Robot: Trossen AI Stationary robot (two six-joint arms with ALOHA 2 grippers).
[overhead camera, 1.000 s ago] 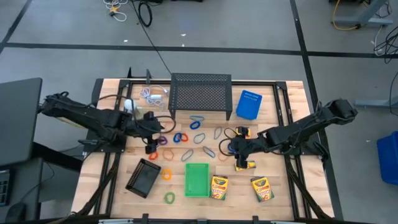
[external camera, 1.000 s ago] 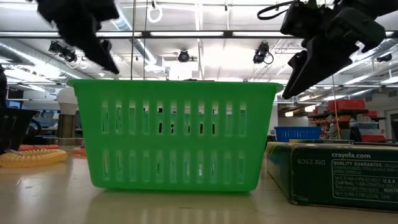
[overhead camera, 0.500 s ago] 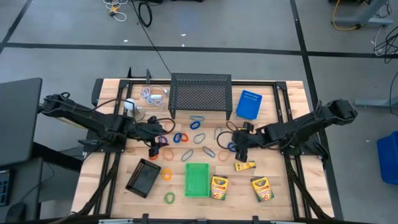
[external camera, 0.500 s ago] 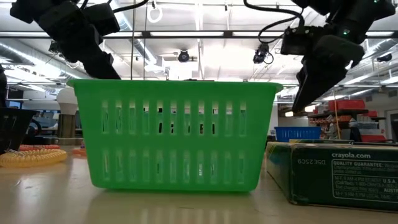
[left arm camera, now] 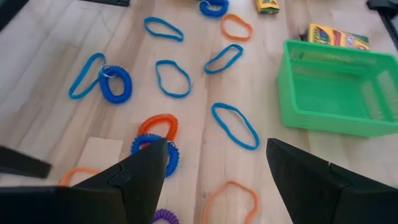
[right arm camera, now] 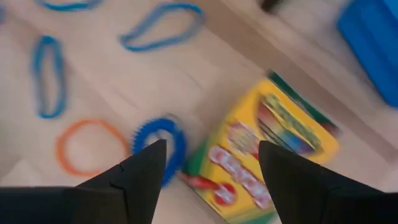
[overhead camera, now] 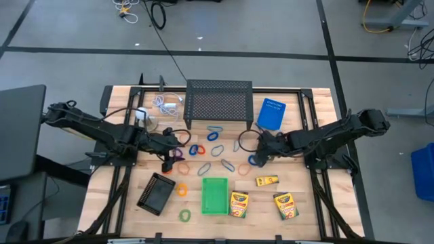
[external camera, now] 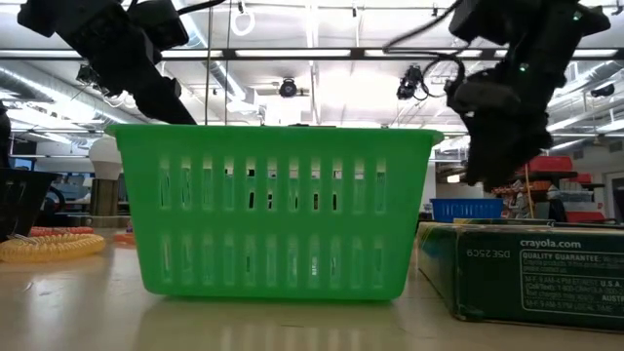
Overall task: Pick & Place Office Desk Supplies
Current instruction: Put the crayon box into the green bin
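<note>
Three yellow crayon boxes lie flat near the table's near right: a small one [overhead camera: 266, 180] and two larger ones [overhead camera: 238, 203] [overhead camera: 285, 205]. The right wrist view shows another crayon box [right arm camera: 267, 149] beside a blue coil loop [right arm camera: 158, 146] and an orange loop [right arm camera: 87, 146]. Blue, orange and green loops [overhead camera: 215, 135] are scattered mid-table. My right gripper [overhead camera: 254, 154] [right arm camera: 211, 180] hangs open above that box and coil loop. My left gripper [overhead camera: 167, 163] [left arm camera: 214, 180] hovers open over an orange and a blue coil loop [left arm camera: 158, 127].
A green basket [overhead camera: 215, 195] [external camera: 273, 210] [left arm camera: 336, 87] stands at the near middle, and a black tray [overhead camera: 156, 193] lies to its left. A black mesh stand [overhead camera: 219, 105] and a blue box [overhead camera: 271, 114] stand at the far side. A white coiled cable [overhead camera: 166, 102] lies far left.
My right gripper has drawn away from the small crayon box toward the table's far edge and a little right. The box stays flat on the table where the gripper was. My left gripper has edged slightly right.
</note>
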